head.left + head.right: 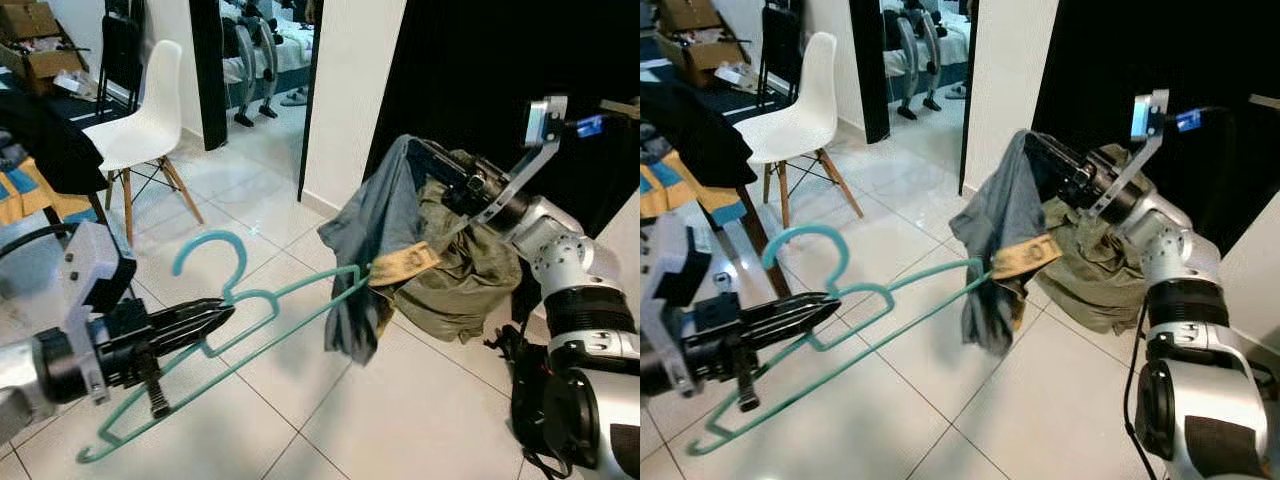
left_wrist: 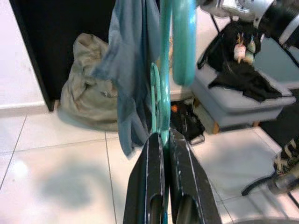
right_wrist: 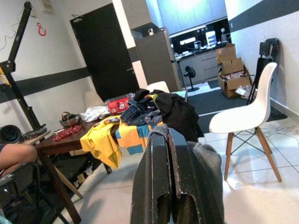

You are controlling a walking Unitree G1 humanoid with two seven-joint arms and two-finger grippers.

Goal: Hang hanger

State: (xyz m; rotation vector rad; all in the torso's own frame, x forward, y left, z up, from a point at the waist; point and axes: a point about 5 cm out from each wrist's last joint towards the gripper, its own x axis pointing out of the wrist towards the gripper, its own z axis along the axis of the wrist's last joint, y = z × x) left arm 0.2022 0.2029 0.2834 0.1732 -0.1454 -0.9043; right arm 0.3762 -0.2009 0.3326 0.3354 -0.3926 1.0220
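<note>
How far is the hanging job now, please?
Done: left gripper grips the teal hanger near its hook; right gripper holds up the blue-grey garment. In hand: one hanger end reaches the garment. Left: seating the garment and hanging the hanger somewhere.

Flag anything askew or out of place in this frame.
The grey-blue garment is not yet on the teal hanger: only the tip of one hanger arm touches it while the right pincer pinches its upper edge, so it droops unevenly. The left pincer grips the tilted hanger near its hook. An olive cloth heap lies on the floor behind.
</note>
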